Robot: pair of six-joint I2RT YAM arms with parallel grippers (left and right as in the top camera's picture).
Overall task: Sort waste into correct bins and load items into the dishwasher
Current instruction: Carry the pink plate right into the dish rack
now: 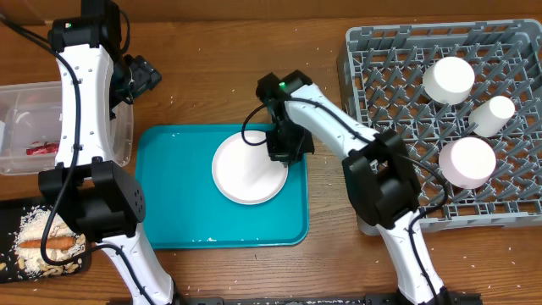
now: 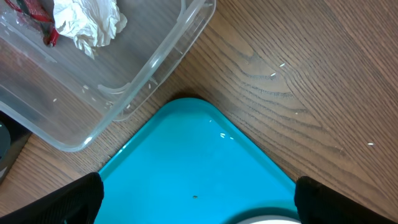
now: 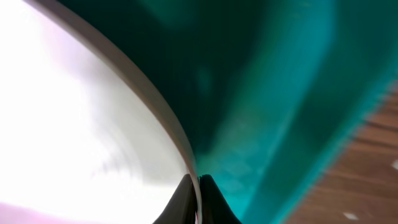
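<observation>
The large pale pink plate lies on the teal tray. My right gripper is shut on the plate's right rim; in the right wrist view the fingertips pinch the rim of the plate. My left gripper is open and empty above the wood between the clear tub and the teal tray. In the left wrist view its fingers frame the tray corner. The tub holds the white tissue ball and red wrapper.
The grey dish rack at right holds two small white bowls and a white cup. The black tray at front left holds rice crumbs and an orange stick.
</observation>
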